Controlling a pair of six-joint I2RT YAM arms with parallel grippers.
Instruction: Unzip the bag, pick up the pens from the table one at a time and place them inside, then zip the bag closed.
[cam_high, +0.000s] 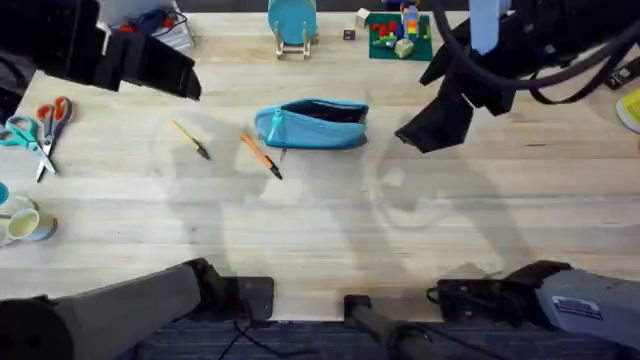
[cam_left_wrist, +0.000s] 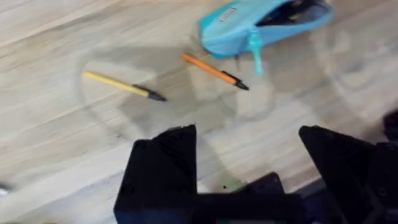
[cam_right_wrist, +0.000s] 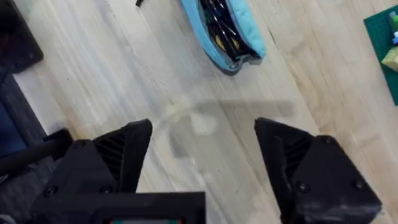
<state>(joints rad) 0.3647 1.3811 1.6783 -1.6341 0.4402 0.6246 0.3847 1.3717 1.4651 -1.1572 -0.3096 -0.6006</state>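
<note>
I see the bag (cam_high: 312, 125) unzipped, both pens (cam_high: 261, 155) on the surface (cam_high: 320, 230), both hands (cam_left_wrist: 247, 165) (cam_right_wrist: 202, 152) spread apart, empty; loading and zipping remain.

Light blue bag (cam_high: 312, 127) with a dark open mouth; one orange pen (cam_high: 260, 154), one yellow pen (cam_high: 189, 139), both seemingly dark-tipped; pale wooden desk (cam_high: 330, 230) with plank grain; black pincer fingers (cam_left_wrist: 163, 163).

Bright, even light — soft blurred shadows
</note>
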